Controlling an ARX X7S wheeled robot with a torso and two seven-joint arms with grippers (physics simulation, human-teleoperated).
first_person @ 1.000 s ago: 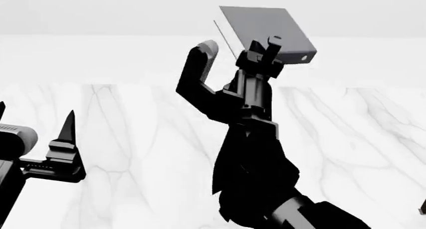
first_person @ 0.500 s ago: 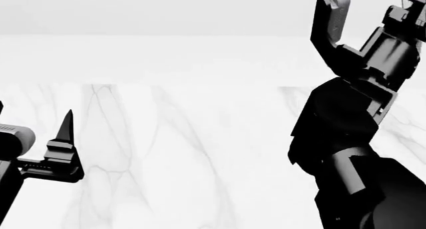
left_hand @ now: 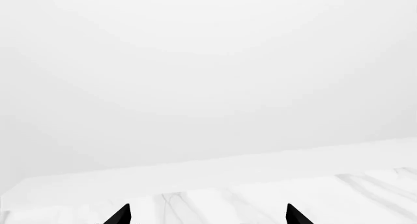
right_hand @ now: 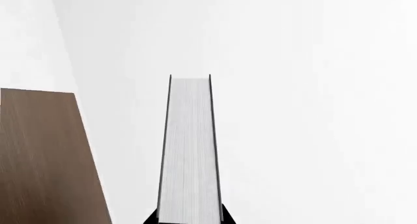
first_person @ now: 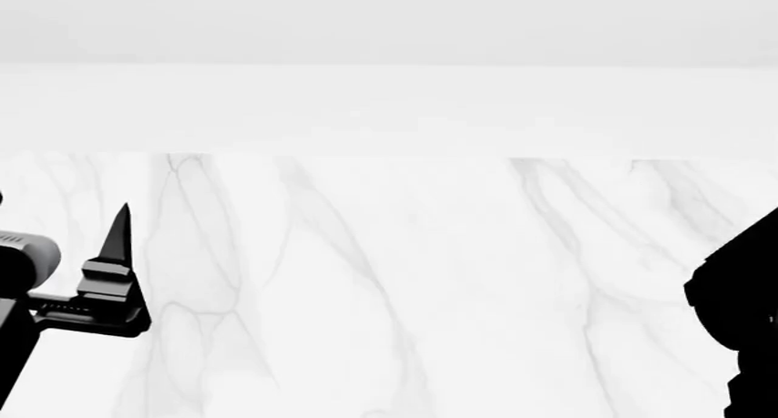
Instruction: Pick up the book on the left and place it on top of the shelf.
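Observation:
In the right wrist view the book [right_hand: 189, 155] shows edge-on, white pages between two thin black covers. My right gripper [right_hand: 189, 219] is shut on it, one black fingertip against each cover. A brown wooden board of the shelf [right_hand: 46, 160] lies off to one side of the book, apart from it. The head view shows neither book nor shelf, only part of my right arm [first_person: 744, 327] at the right edge. My left gripper [left_hand: 207, 216] is open over the marble with nothing between its fingers; one pointed finger [first_person: 119, 240] shows at the head view's left.
A white marble tabletop [first_person: 402, 281] with grey veins spreads in front of me, its far edge [first_person: 389, 154] meeting a plain white wall. In the right wrist view, plain white surfaces lie behind the book.
My right arm has swung to the right with the book, and its gripper and the book have left the head view. The left arm has stayed put.

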